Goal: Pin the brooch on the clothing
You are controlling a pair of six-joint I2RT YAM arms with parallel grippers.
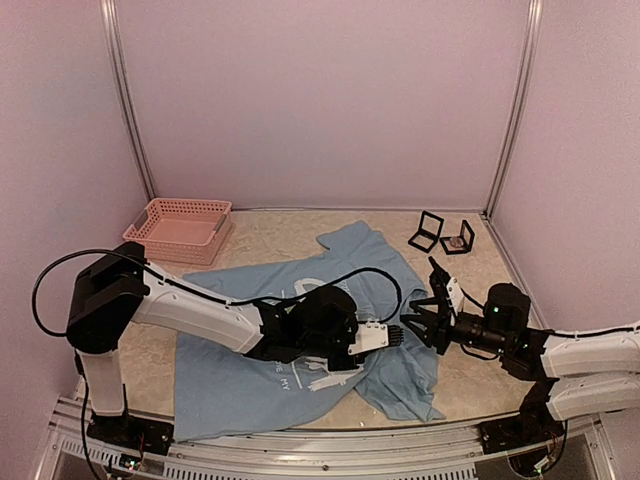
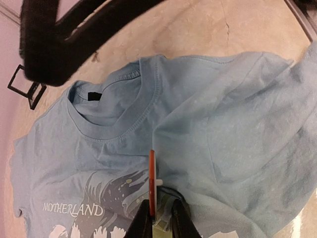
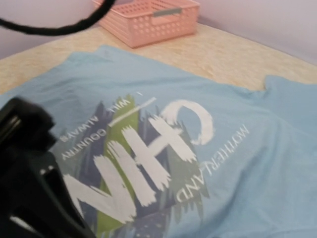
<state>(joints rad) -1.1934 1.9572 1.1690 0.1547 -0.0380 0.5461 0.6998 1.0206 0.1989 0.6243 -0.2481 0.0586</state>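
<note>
The clothing [image 1: 220,390], a light blue T-shirt with white lettering, lies rumpled on the table. In the left wrist view the brooch [image 2: 151,178] stands edge-on as a thin orange-red disc with a white stub, just below the collar on the clothing [image 2: 223,124]. My left gripper [image 2: 162,206] is opening at the brooch, with a fold of cloth also between its fingers. From above, the left gripper [image 1: 393,337] hides the brooch. My right gripper [image 1: 425,305] hovers just right of it, open and holding nothing. Its own view shows the print on the clothing [image 3: 277,148] but not its fingers.
A pink basket [image 1: 180,228] sits at the back left of the table [image 1: 280,235]. Two small black open boxes [image 1: 442,235] stand at the back right. A black cable [image 1: 370,275] arcs over the shirt. Pale walls close in three sides.
</note>
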